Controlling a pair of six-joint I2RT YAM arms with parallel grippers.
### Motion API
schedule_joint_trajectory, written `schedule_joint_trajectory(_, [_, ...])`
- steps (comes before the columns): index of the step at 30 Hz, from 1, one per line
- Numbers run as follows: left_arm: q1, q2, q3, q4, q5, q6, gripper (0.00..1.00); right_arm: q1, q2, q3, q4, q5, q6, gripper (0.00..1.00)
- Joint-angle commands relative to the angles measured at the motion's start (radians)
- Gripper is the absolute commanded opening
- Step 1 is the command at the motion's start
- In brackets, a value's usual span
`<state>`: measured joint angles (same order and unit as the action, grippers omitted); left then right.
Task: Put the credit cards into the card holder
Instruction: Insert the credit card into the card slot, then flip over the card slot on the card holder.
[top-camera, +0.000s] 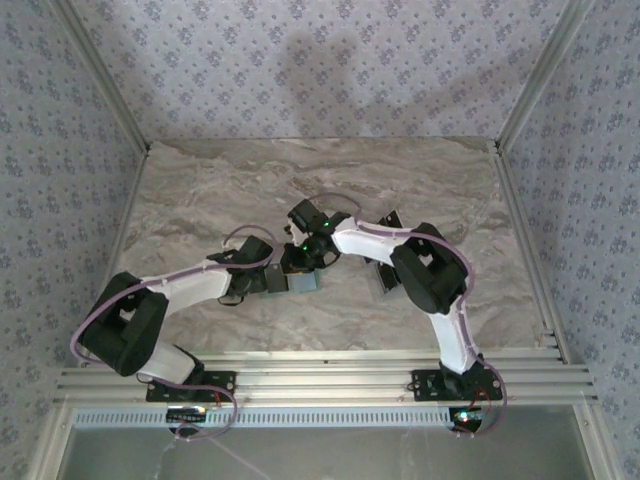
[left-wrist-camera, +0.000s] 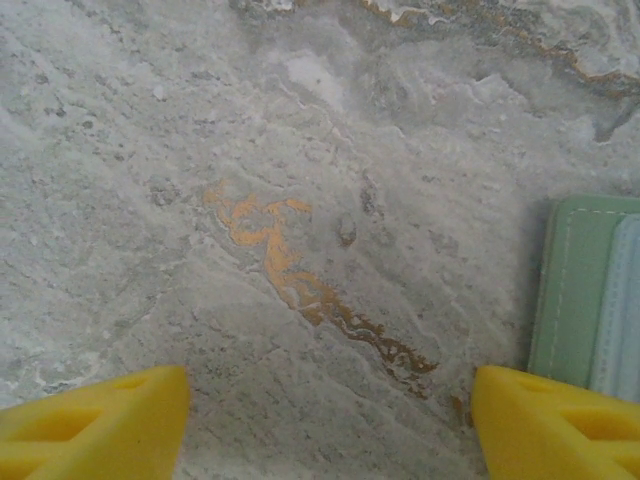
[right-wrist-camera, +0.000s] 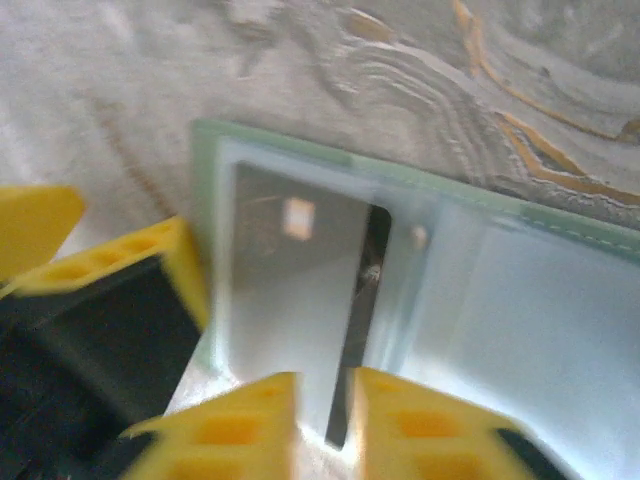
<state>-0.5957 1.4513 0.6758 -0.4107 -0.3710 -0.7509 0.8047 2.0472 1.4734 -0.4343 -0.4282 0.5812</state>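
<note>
Marbled tabletop lies under the left gripper, jaws wide apart, while the right gripper has jaws slightly apart astride a credit card in the card holder.

Overhead; wrist close-ups sharing card holder

My left arm and right arm are white shells with bulky black joints; lilac cables loop along them. My fingers are bright yellow plastic, moulded with hollow pockets.

You are looking at a marble-patterned table with orange veins running through it; flowered wallpaper is surrounding it; aluminium rails are lying along its near edge.
</note>
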Motion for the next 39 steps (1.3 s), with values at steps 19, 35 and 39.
schedule_joint_trajectory(19, [-0.025, -0.126, 0.058, -0.069, 0.051, -0.014, 0.86, -0.012, 0.022, 0.093, -0.238, 0.171, -0.215, 0.54])
schedule_joint_trajectory(35, [-0.108, -0.157, 0.021, -0.001, 0.05, -0.054, 0.89, -0.035, 0.053, -0.036, -0.03, 0.008, -0.061, 0.55])
schedule_joint_trajectory(39, [-0.142, -0.186, -0.011, 0.024, 0.048, -0.072, 0.89, -0.036, 0.053, -0.062, 0.021, -0.022, -0.011, 0.55])
